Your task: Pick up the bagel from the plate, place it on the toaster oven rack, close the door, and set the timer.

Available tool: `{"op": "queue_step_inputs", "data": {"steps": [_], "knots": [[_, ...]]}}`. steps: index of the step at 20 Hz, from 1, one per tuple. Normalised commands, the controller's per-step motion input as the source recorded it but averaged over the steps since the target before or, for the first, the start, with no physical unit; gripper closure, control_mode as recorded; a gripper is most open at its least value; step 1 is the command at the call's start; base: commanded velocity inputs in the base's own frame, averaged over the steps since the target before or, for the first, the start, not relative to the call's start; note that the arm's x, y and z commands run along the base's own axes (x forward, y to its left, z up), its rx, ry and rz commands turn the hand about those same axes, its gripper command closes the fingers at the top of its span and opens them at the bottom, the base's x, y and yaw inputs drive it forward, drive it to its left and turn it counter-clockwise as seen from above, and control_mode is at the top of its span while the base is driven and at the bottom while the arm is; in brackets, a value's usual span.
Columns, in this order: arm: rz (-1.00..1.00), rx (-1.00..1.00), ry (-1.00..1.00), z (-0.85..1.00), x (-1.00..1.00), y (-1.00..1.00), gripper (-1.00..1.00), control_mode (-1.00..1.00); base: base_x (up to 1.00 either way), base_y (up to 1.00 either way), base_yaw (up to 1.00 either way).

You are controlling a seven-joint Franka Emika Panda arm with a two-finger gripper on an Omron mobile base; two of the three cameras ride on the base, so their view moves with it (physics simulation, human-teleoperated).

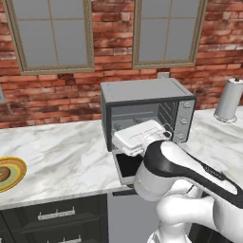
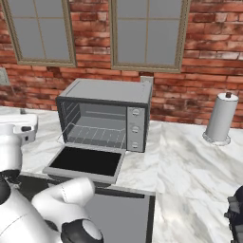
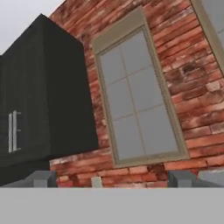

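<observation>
Bagel (image 1: 4, 173): we record one small golden-brown ring lying on the plate (image 1: 17, 176), at the far left edge of the left base view. Plate: yellow rim with orange and green rings, on the marble counter (image 1: 66, 156), well apart from the toaster oven (image 2: 107, 114). Toaster oven: grey box against the brick wall (image 2: 209, 61), the door (image 2: 88, 162) dropped flat toward us with its dark glass facing up, the toaster oven rack (image 2: 95, 135) a bare wire grid inside. Control knobs (image 2: 135, 128): a vertical row on the right front panel. Gripper (image 3: 111, 178): fingers spread wide, grasping nothing, aimed at a window (image 3: 135, 100) and a dark wall cabinet (image 3: 43, 92). Paper towel roll (image 2: 221, 118): upright, to the oven's right.
</observation>
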Motion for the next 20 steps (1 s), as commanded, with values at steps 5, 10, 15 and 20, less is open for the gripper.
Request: {"op": "queue_step_inputs", "data": {"steps": [5,10,15,20], "knots": [[-0.01,-0.34,-0.81,0.64,0.00,0.57,-1.00,-1.00,0.00,0.00,0.00],[-0.02,-0.52,-0.75,0.50,0.39,0.60,-1.00,-1.00,0.00,0.00,0.00],[-0.06,-0.66,-0.61,0.28,0.84,0.61,-1.00,-1.00,0.00,0.00,0.00],[-0.13,-0.81,-0.25,-0.03,0.99,0.47,-1.00,-1.00,0.00,0.00,0.00]]}}
